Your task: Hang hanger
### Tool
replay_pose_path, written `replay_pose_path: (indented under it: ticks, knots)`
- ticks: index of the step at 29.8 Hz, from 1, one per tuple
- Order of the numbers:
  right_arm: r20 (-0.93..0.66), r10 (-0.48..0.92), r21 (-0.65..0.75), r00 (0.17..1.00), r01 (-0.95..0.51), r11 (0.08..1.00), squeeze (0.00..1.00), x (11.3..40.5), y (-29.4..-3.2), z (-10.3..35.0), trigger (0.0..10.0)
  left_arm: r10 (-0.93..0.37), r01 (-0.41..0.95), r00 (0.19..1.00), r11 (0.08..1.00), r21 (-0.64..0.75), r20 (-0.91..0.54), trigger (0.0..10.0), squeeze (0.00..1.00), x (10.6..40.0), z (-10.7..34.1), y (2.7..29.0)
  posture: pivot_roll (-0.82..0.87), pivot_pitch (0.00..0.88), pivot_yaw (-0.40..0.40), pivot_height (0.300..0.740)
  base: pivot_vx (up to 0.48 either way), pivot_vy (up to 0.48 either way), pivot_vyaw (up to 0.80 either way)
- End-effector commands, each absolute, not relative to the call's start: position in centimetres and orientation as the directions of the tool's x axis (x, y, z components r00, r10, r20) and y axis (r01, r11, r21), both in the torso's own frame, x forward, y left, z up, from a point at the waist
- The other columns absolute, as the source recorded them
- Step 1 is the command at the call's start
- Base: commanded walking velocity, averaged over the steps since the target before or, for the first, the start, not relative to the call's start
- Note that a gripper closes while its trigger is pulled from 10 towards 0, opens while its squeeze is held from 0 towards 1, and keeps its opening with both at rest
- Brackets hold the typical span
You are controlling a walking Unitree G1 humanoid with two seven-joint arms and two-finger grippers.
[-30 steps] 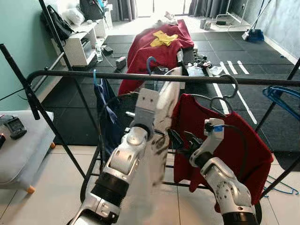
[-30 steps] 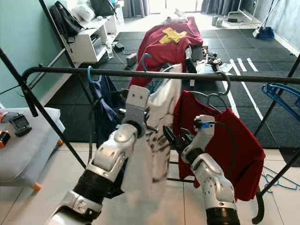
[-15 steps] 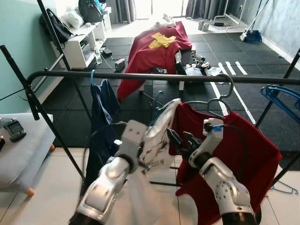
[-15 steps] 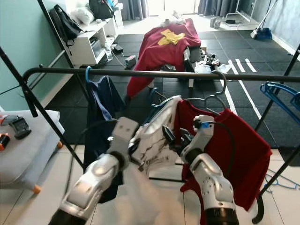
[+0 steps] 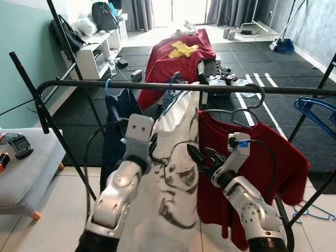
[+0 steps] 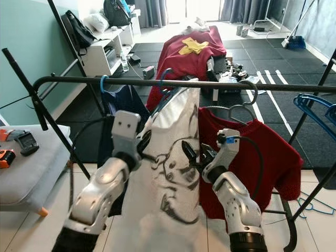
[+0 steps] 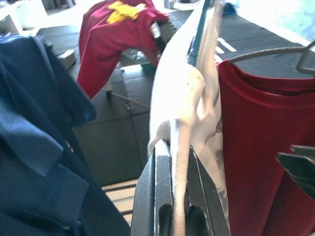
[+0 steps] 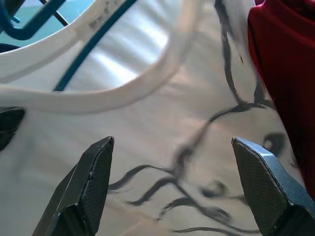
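Pinching white printed t-shirt [image 5: 176,173] by shoulder seam, my left gripper [image 7: 173,196] clamped tight on fabric edge. Shirt sits on teal plastic hanger [image 6: 164,79], hook up at black metal rail [image 5: 131,85] between navy blue shirt [image 5: 116,123] and dark red t-shirt [image 5: 262,157]. My right gripper [image 8: 177,187] spread wide, holding nothing, hovering just beside print on shirt front. Grey padded bench [image 5: 21,173] off left.
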State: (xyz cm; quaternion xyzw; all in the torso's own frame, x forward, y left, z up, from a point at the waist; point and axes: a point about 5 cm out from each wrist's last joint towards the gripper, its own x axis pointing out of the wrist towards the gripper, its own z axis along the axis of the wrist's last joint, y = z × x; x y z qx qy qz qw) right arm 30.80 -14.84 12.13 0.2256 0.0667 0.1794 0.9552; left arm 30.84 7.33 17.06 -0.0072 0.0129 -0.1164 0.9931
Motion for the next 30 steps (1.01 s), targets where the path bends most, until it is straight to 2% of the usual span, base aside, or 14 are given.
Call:
replay_pose_path:
  ticks: [1,2,4,7,8,9,13,15,19,21,24,25,27,30]
  knots:
    - [-0.051,0.385,0.461,0.922,-0.320,0.828,0.00,30.9,-14.4,12.0,10.0,-0.188,0.187,0.982,0.982,-0.029,-0.021,10.0,0.00,31.3,17.5,7.5,-0.14,0.055,0.062,0.740,0.000,0.000,0.00]
    - [-0.051,0.384,0.460,0.922,-0.319,0.828,0.00,30.9,-14.4,12.0,10.0,-0.159,0.161,0.978,0.987,0.004,-0.134,10.0,0.00,31.6,16.1,7.0,-0.14,0.054,0.058,0.740,0.000,0.000,0.00]
    - [-0.051,0.383,0.460,0.922,-0.319,0.829,0.00,30.9,-14.5,12.0,10.0,-0.110,0.127,0.961,0.991,0.052,-0.252,10.0,0.00,31.8,14.5,6.6,-0.14,0.054,0.059,0.740,0.000,0.000,0.00]
    - [-0.052,0.383,0.460,0.922,-0.318,0.829,0.00,30.9,-14.5,12.0,10.0,-0.087,0.108,0.958,0.992,0.063,-0.273,10.0,0.00,31.9,14.1,6.5,-0.14,0.054,0.058,0.740,0.000,0.000,0.00]
    - [-0.052,0.382,0.458,0.923,-0.317,0.830,0.00,30.9,-14.5,12.0,10.0,-0.010,0.022,0.952,0.999,0.033,-0.307,10.0,0.00,32.4,13.8,6.3,-0.14,0.056,0.056,0.740,0.000,0.000,0.00]
    - [-0.053,0.381,0.458,0.923,-0.317,0.831,0.00,30.9,-14.5,12.0,10.0,0.007,-0.002,0.948,1.000,0.015,-0.319,10.0,0.00,32.6,13.8,6.3,-0.14,0.056,0.056,0.740,0.000,0.000,0.00]
    - [-0.053,0.381,0.457,0.923,-0.317,0.831,0.00,30.9,-14.5,12.0,10.0,0.017,-0.019,0.945,1.000,-0.002,-0.325,10.0,0.00,32.7,13.8,6.2,-0.15,0.058,0.057,0.740,0.000,0.000,0.00]
    - [-0.054,0.378,0.454,0.924,-0.315,0.833,0.00,30.9,-14.6,12.0,10.0,-0.012,-0.007,0.969,0.997,-0.076,-0.247,10.0,0.00,33.6,16.0,5.3,-0.15,0.059,0.057,0.740,0.000,0.000,0.00]
    - [-0.054,0.377,0.454,0.925,-0.314,0.834,0.00,30.8,-14.7,12.0,10.0,-0.027,0.007,0.981,0.994,-0.106,-0.192,10.0,0.00,33.9,17.2,5.0,-0.15,0.063,0.060,0.740,0.000,0.000,0.00]
    - [-0.054,0.376,0.455,0.925,-0.312,0.834,0.00,30.8,-14.7,12.0,10.0,-0.070,0.059,0.992,0.992,-0.109,-0.103,10.0,0.00,34.0,18.7,4.8,-0.15,0.063,0.060,0.740,0.000,0.000,0.00]
    - [-0.054,0.375,0.458,0.926,-0.311,0.833,0.00,30.8,-14.7,12.0,10.0,-0.211,0.211,0.977,0.977,-0.038,-0.002,10.0,0.00,33.2,19.1,4.3,-0.15,0.068,0.061,0.740,0.000,0.000,0.00]
    - [-0.054,0.375,0.458,0.926,-0.311,0.833,0.00,30.8,-14.7,12.0,10.0,-0.211,0.211,0.977,0.977,-0.038,-0.002,10.0,0.00,33.2,19.1,4.3,-0.15,0.068,0.061,0.740,0.000,0.000,0.00]
    - [-0.054,0.376,0.461,0.925,-0.311,0.831,0.00,30.7,-14.6,12.0,10.0,-0.369,0.369,0.929,0.928,0.049,-0.003,10.0,0.00,31.9,18.2,3.6,-0.15,0.070,0.062,0.740,0.000,0.000,0.00]
    - [-0.054,0.377,0.463,0.925,-0.311,0.830,0.00,30.7,-14.6,12.0,10.0,-0.433,0.434,0.901,0.897,0.084,-0.025,10.0,0.00,31.3,17.5,3.4,-0.15,0.071,0.061,0.740,0.000,0.000,0.00]
